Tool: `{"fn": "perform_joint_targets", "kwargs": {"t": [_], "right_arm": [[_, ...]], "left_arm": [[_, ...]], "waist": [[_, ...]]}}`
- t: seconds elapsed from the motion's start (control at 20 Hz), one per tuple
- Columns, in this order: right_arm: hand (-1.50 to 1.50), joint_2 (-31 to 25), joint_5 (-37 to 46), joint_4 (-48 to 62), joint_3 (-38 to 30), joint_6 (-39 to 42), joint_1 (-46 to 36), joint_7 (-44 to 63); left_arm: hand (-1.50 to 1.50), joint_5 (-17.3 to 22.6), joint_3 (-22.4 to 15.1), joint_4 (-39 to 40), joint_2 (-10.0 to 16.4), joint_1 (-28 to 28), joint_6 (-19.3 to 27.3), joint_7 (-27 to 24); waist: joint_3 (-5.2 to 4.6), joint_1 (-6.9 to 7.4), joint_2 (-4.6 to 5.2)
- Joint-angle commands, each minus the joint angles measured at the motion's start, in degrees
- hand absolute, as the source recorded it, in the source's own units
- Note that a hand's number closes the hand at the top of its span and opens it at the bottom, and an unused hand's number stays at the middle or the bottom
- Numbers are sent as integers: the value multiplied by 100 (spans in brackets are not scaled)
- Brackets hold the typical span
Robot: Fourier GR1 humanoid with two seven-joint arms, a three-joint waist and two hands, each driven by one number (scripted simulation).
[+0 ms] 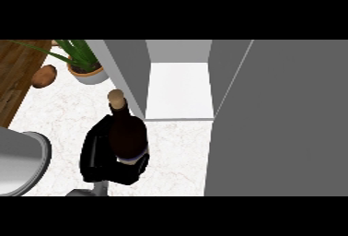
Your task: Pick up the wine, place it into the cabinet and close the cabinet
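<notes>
While, seemingly, the left hand point(95, 154) curled round the wine bottle point(126, 132), neck up-frame, the open cabinet point(178, 87) lay just upper right.

A potted plant point(83, 68) is set on the white marbled bench point(61, 113). Just beside it, a brown rounded item point(45, 76) is laid at a wooden strip's point(17, 78) edge.

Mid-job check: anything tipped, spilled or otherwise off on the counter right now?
Nothing stands out. The wine bottle is held roughly upright in the left hand, just outside the open cabinet; its door is swung wide. The potted plant is upright, nothing spilled.
</notes>
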Motion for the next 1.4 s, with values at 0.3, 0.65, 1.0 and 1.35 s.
{"fn": "perform_joint_targets", "kwargs": {"t": [0.3,0.65,1.0,1.35], "right_arm": [[-150,12,-446,-1124,22,11,306,551],[-150,-47,-766,-1073,-378,331,619,152],[-150,74,-845,-1197,-363,190,485,451],[-150,51,-900,-1280,-273,431,699,336]], "left_arm": [[150,238,-950,-15,-2,-1338,2114,1012],[150,379,-602,1089,-2,-2279,2368,1020],[150,709,-955,2166,-2,-2442,2488,220],[150,1403,-1410,2870,-2,-2661,2861,-342]], "waist": [[-4,-71,13],[-1,-85,25],[-5,-115,34],[-5,-173,30]]}}
